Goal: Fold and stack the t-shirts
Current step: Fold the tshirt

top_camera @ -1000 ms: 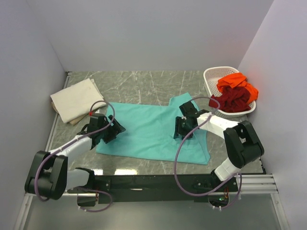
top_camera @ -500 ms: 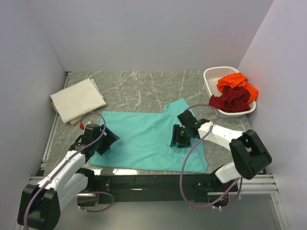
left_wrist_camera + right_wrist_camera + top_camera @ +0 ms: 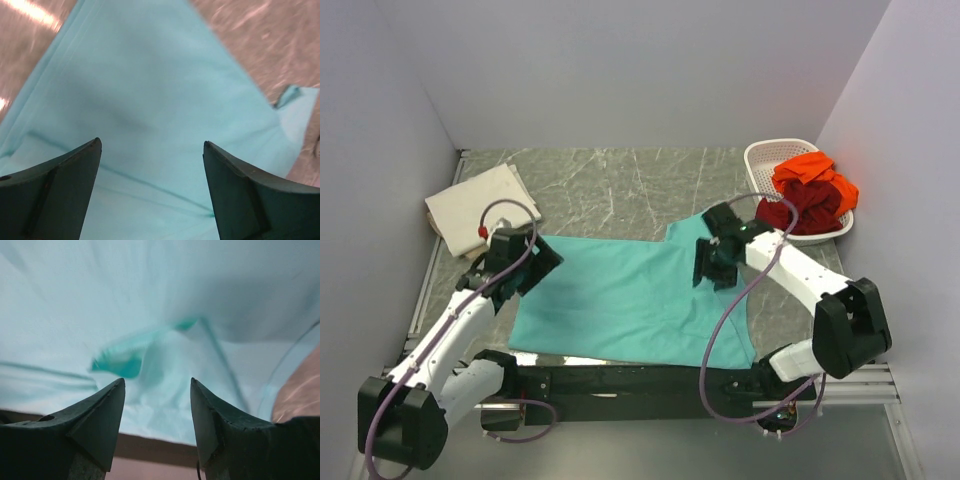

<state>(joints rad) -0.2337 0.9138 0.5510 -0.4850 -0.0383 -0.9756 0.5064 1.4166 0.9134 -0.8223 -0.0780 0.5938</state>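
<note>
Cloth covers the near middle of the table (image 3: 620, 180) in the top view: the teal t-shirt (image 3: 620, 300) lies spread flat and folded in half lengthwise, from centre down to 6 o'clock, with a short sleeve poking out at its 1 o'clock corner and mild creases near its right edge. The cream t-shirt (image 3: 480, 208) sits folded at 10 o'clock, close beside the teal shirt's far left corner. The orange t-shirt (image 3: 815, 172) and dark red t-shirt (image 3: 805, 208) are bunched in the white basket (image 3: 757, 160) at 2 o'clock. The left gripper (image 3: 542, 264) hangs over the teal shirt's 10 o'clock corner and the right gripper (image 3: 708, 272) over its 2 o'clock area beside the sleeve. Half a second ago both grippers were lower, over almost the same spots; both have risen, while the shirt's outline has scarcely changed. In the left wrist view the fingers (image 3: 60, 190) stand wide apart with nothing between them, smooth teal cloth and a faint crease below, blurred. In the right wrist view the fingers (image 3: 90, 425) are parted too, gripping nothing, above rumpled teal cloth with a darker fold showing in the gap.
</note>
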